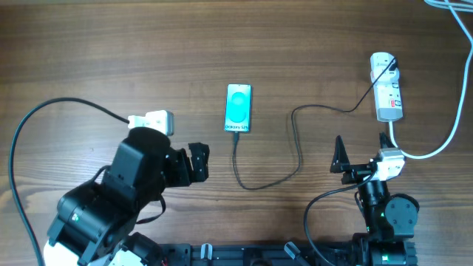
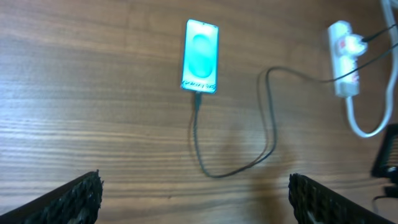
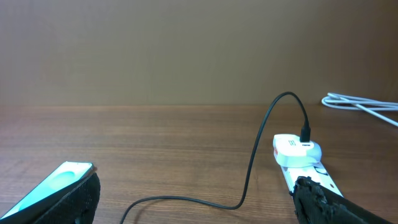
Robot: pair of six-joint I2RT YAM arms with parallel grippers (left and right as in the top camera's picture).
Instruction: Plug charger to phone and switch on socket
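The phone lies screen up at mid-table, its cyan screen lit and dark text at its near end. The charger, a thin black cable, has its tip at the phone's near edge and appears plugged in. It loops toward me, then runs right to a white adapter on the socket, a white power strip at the far right. My left gripper is open and empty, left of the cable and nearer than the phone. My right gripper is open and empty, just short of the socket's near end.
The socket's white lead curves right and off the far right corner, and also shows in the right wrist view. Black arm wires run along the left and front. Bare wood lies left of and beyond the phone.
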